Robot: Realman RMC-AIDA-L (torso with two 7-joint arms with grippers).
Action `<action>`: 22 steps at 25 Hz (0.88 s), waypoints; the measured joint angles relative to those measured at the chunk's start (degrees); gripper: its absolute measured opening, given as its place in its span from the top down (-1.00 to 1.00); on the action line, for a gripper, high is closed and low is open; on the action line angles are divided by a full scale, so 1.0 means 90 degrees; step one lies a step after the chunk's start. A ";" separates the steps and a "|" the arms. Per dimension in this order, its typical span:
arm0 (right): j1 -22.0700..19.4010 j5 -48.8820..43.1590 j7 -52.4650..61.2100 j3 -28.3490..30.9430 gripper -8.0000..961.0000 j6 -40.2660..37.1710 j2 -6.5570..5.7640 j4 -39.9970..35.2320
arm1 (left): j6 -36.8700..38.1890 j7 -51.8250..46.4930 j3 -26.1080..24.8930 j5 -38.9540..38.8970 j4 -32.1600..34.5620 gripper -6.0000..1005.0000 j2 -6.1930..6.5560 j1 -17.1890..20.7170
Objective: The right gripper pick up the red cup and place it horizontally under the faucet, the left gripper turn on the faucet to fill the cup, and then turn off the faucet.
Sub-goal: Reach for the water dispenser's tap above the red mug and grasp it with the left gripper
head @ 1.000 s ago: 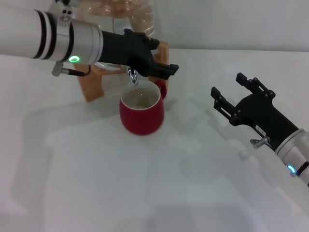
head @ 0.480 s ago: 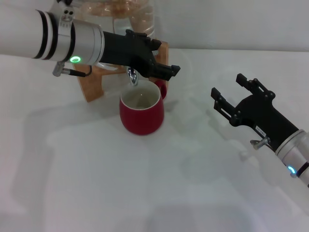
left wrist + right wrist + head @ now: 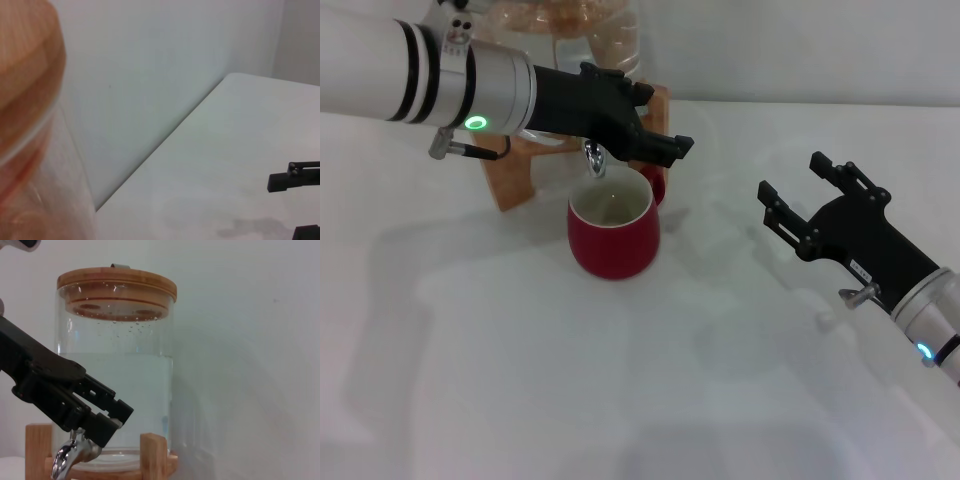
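Black and parked, the right gripper (image 3: 802,198) is the nearest thing in the head view; it hangs over the white table (image 3: 620,380) on the robot's right, well apart from the cup, with its two fingers spread and nothing between them.

Farther in stands the red cup (image 3: 612,229), upright on the table with its mouth up. Its long axis is therefore vertical, not horizontal. The handle (image 3: 655,184) points away from the robot and a little to the right, toward the wooden stand (image 3: 510,178). I cannot tell whether water is inside.

Directly above the cup's far rim is the faucet (image 3: 594,159), with the spout pointing down into the mouth. So the cup is already in place, and I judge that the step in hand belongs to the left arm alone.

The left gripper (image 3: 650,140) lies across the faucet from the robot's left, its long axis nearly level, with the tips past the spout on the right side. In the right wrist view its fingers (image 3: 102,400) sit just over the chrome tap and are wide open at the lever, not pinching it. The coming move turns on this: the lever is at the jaws, above the cup.

Behind all stands the glass jar (image 3: 117,375), with water in it, under a wooden lid (image 3: 116,284).
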 joint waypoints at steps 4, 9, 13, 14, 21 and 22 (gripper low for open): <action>0.0006 0.0000 0.0003 0.0000 -0.52 0.0000 -0.0005 -0.0001 | -0.0047 -0.0035 -0.0006 0.0004 0.0061 -0.72 0.0000 0.0019; 0.0013 -0.0001 0.0005 0.0004 -0.52 0.0000 -0.0007 -0.0013 | -0.0059 -0.0105 0.0002 0.0015 0.0109 -0.72 0.0006 0.0040; 0.0015 0.0000 0.0007 0.0009 -0.52 0.0000 -0.0008 -0.0022 | -0.0093 -0.0152 -0.0004 0.0075 0.0165 -0.72 0.0009 0.0055; 0.0015 0.0000 0.0008 0.0010 -0.52 0.0000 -0.0008 -0.0022 | -0.0108 -0.0171 -0.0011 0.0120 0.0171 -0.72 0.0009 0.0053; 0.0015 0.0000 0.0010 0.0010 -0.52 0.0000 -0.0008 -0.0022 | -0.0149 -0.0239 -0.0026 0.0198 0.0253 -0.72 0.0009 0.0061; 0.0015 0.0000 0.0010 0.0010 -0.52 0.0000 -0.0008 -0.0022 | -0.0150 -0.0250 -0.0022 0.0199 0.0254 -0.72 0.0009 0.0062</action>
